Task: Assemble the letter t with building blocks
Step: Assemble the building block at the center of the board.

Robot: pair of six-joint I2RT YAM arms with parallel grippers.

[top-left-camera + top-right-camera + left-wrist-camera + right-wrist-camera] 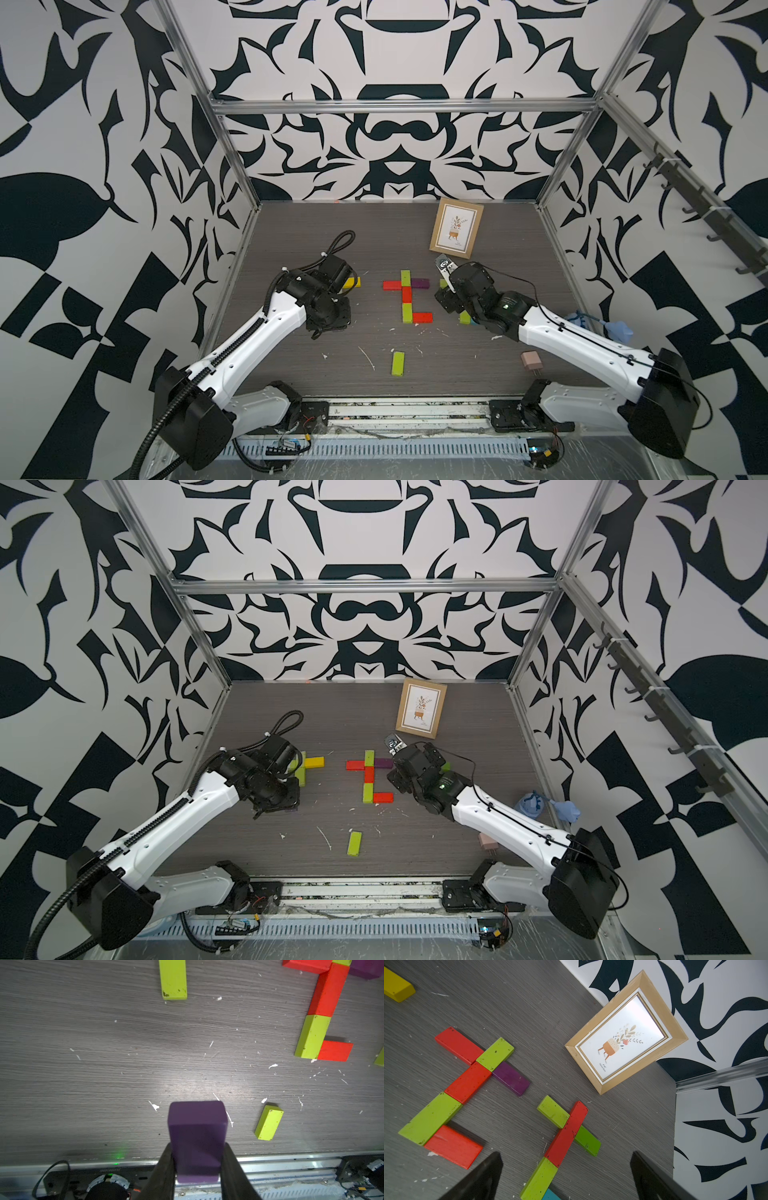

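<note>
Purple block, smooth, perhaps wooden, is clamped in left pincer; right pincer gapes.

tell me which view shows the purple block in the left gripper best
Left wrist view: the purple block sits clamped in the left gripper, close and unobstructed. In both top views the left arm blocks it. The right wrist view misses it.

At least 14 building blocks show, with 2 arms, 1 picture frame, 1 plug adapter.
</note>
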